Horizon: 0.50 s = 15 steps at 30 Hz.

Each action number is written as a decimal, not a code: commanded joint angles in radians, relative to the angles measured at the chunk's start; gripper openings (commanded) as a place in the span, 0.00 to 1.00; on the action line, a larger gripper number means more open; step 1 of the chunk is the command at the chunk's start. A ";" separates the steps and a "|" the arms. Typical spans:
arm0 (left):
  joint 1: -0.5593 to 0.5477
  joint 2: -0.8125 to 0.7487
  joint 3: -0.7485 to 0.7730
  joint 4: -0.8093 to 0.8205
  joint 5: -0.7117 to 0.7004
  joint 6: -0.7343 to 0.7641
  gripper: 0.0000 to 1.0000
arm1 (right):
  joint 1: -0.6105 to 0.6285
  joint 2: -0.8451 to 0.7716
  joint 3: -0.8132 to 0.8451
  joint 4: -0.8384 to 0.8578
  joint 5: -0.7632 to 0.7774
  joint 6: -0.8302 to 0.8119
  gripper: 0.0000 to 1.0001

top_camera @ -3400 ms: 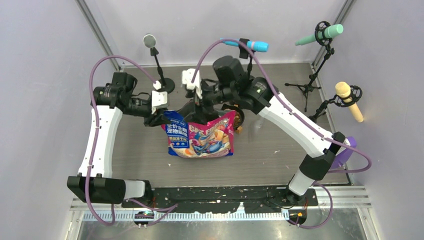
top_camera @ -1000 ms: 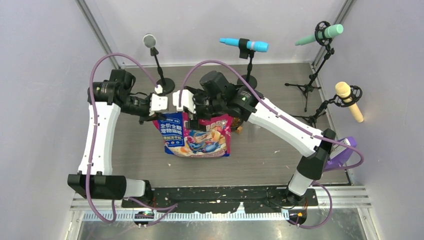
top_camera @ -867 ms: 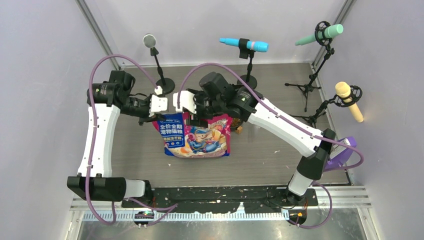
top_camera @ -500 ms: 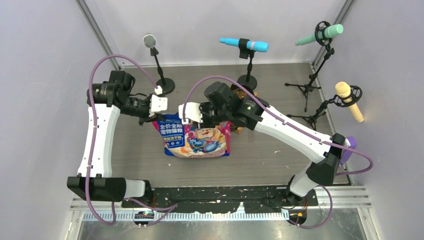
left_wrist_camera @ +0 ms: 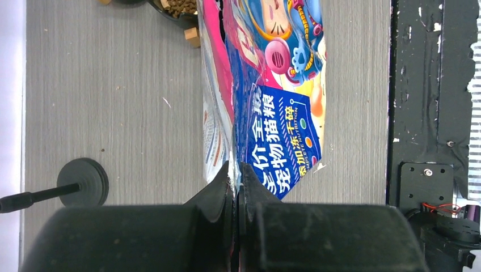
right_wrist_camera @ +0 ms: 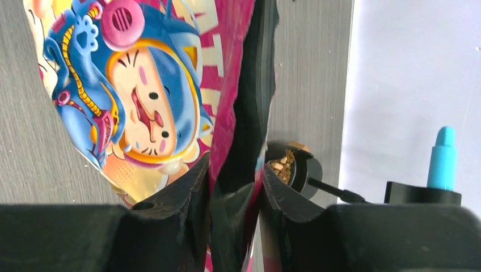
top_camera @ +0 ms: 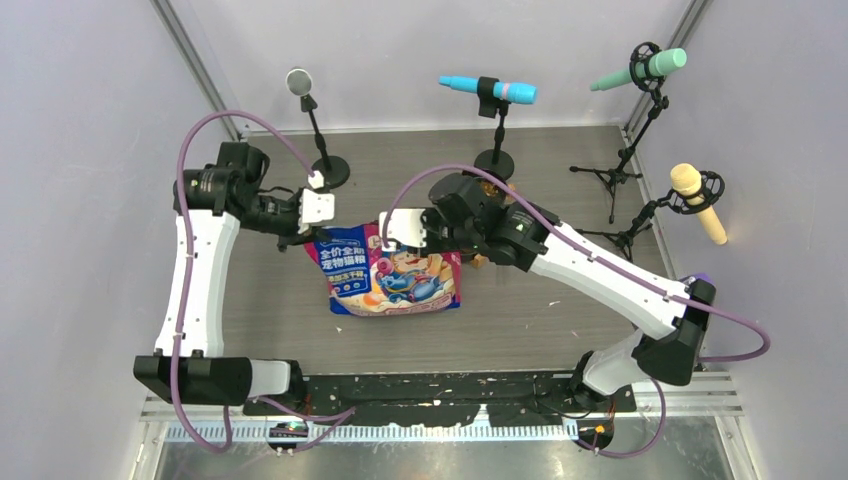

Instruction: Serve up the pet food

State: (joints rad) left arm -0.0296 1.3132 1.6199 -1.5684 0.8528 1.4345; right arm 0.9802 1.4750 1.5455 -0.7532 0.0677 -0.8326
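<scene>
Right arm (top_camera: 600,270) swings its elbow out toward the counter's right edge and brings its wrist down over the bag, and its claw, spread wide a second ago, narrows onto the bag's top edge. Left arm (top_camera: 200,270) hasn't budged.

Now the layout, big to small. Grey wood-grain counter (top_camera: 560,170) carries everything. Both arms reach from the near edge and meet around the middle. Between them sits the bag (top_camera: 385,275), glossy pink and blue with a cartoon face and yellow accents, around the centre of the counter and a touch toward the left edge, its bottom toward the near edge and its mouth toward the far edge.

Left claw (left_wrist_camera: 235,170) is pressed fully together, pinching the bag's top left corner, film squeezed flat between the two black fingers. Right claw (right_wrist_camera: 235,165) sits partway closed over the top right edge; the pink outer film and the dark inside of the mouth fill the gap, and both fingers look to be touching it.

Just past the bag's far right corner, toward the far edge, stands a small black bowl (right_wrist_camera: 303,170) on tan feet. And there's the pet food (right_wrist_camera: 281,164): brown kibble heaped inside that bowl, seen from both wrist cameras.
</scene>
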 commanded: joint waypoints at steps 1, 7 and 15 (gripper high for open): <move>0.016 -0.085 -0.027 0.086 0.044 -0.134 0.00 | -0.037 -0.083 -0.035 0.048 0.143 -0.029 0.05; 0.015 -0.242 -0.245 0.434 -0.034 -0.392 0.00 | -0.069 -0.134 -0.076 0.101 0.105 -0.009 0.05; 0.014 -0.509 -0.602 0.735 -0.099 -0.419 0.00 | -0.100 -0.143 -0.202 0.224 0.051 0.057 0.05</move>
State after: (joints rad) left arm -0.0238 0.8997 1.1500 -0.9848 0.8165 1.0534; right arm 0.9230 1.3476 1.3861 -0.6243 0.0635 -0.8001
